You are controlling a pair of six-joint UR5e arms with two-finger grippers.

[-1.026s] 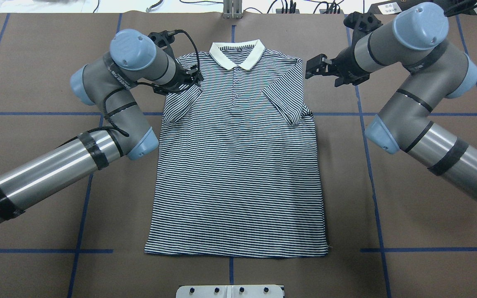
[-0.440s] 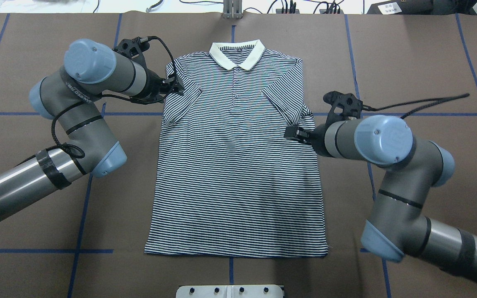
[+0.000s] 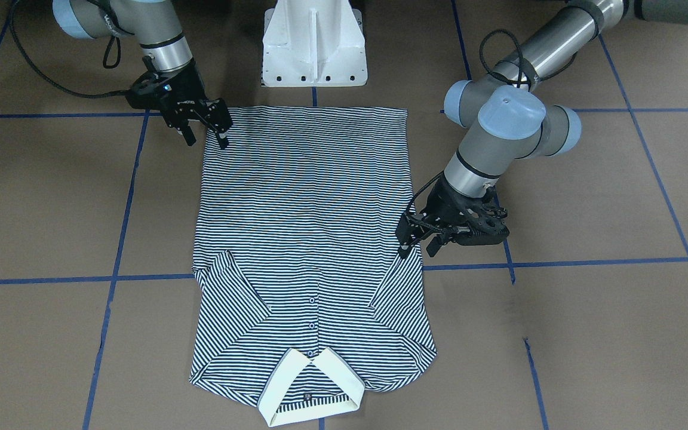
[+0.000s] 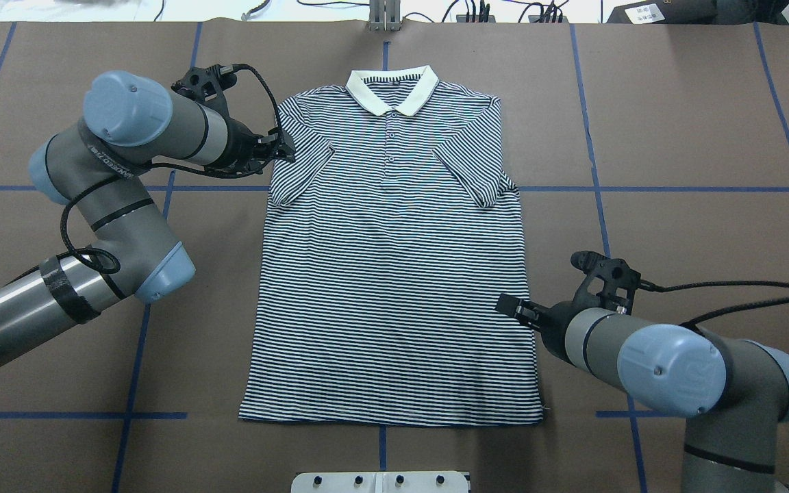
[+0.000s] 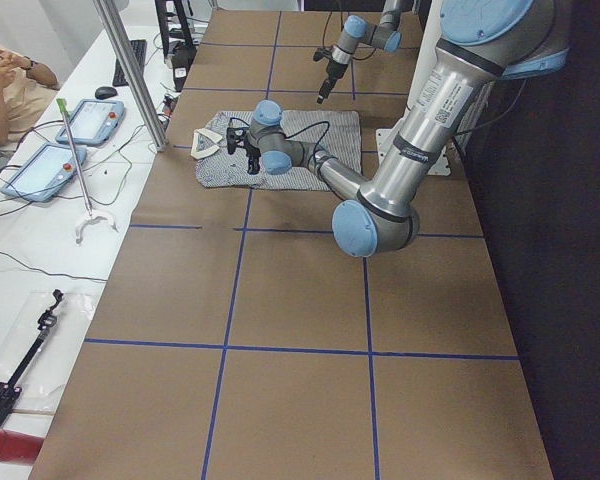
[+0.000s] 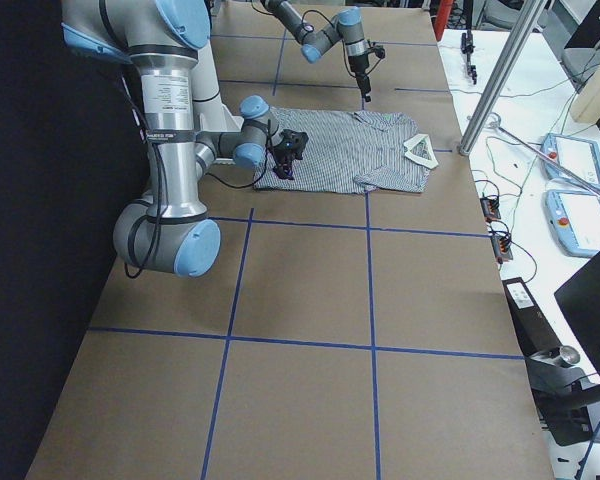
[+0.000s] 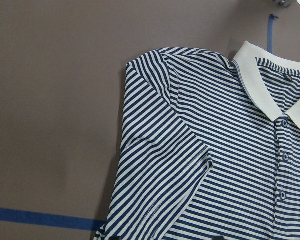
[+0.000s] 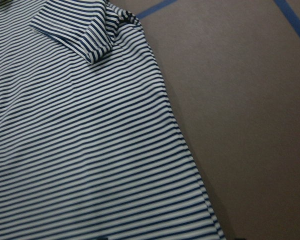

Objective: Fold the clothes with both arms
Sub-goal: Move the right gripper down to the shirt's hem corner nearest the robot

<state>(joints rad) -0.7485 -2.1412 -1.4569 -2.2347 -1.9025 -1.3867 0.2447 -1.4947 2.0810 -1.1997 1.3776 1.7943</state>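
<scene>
The striped polo shirt [image 4: 394, 287] lies flat and face up on the brown table, its cream collar [image 4: 390, 85] at the far side. Both sleeves are folded in over the chest. My left gripper [image 4: 285, 148] hangs open just above the shirt's left shoulder edge, holding nothing; the front view shows the left gripper [image 3: 418, 243] beside the folded sleeve. My right gripper [image 4: 509, 306] is open over the shirt's right side edge, low down towards the hem. In the front view the right gripper [image 3: 206, 136] sits by the hem corner. Each wrist view shows only the shirt [image 7: 215, 150] [image 8: 90, 150] and table.
Blue tape lines [image 4: 141, 342] grid the brown table cover. The white pedestal base [image 3: 314, 42] stands just behind the hem. A white plate [image 4: 381, 481] sits at the near edge. Beside the table are a seated person [image 5: 5, 90], tablets and a metal pole [image 5: 130, 70].
My right arm swung from beside the shirt's right shoulder down along its right edge towards the hem. My left arm drew back leftwards off the sleeve. The shirt has not moved.
</scene>
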